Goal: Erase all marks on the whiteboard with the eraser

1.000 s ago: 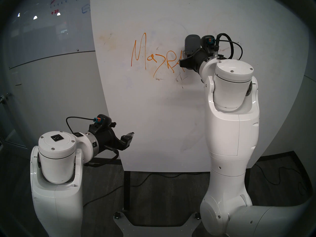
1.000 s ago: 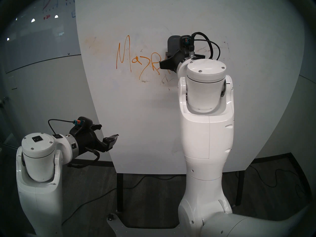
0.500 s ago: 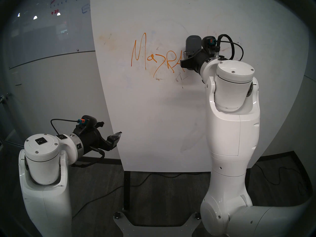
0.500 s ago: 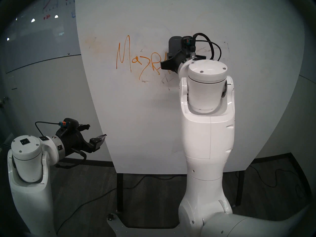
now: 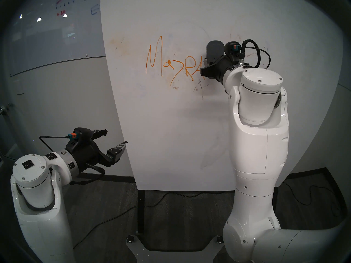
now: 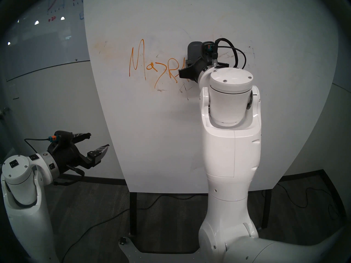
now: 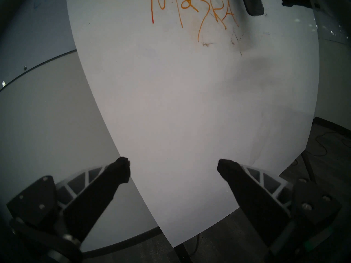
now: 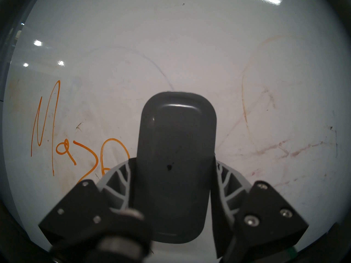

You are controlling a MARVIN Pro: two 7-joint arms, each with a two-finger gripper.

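Observation:
The whiteboard (image 5: 171,133) stands upright in front of me. Orange handwritten marks (image 5: 161,61) cross its middle, with dark scratchy strokes (image 5: 198,88) below them and brownish smudges (image 5: 117,44) at upper left. My right gripper (image 5: 209,60) is shut on the dark grey eraser (image 5: 214,50), which is held a little off the board just right of the last orange letter. The right wrist view shows the eraser (image 8: 176,152) clamped between both fingers (image 8: 121,181). My left gripper (image 5: 116,137) hangs open and empty at the board's lower left edge, apart from it.
A glossy glass board (image 5: 62,6) with red and blue drawings hangs on the wall behind, at left. Black legs (image 5: 141,209) hold the whiteboard over a grey base plate (image 5: 171,255). Cables (image 5: 114,217) trail over the dark carpet.
My left arm has swung left and slightly up, away from the whiteboard's front, with its gripper still open. The right gripper and eraser have stayed practically in place.

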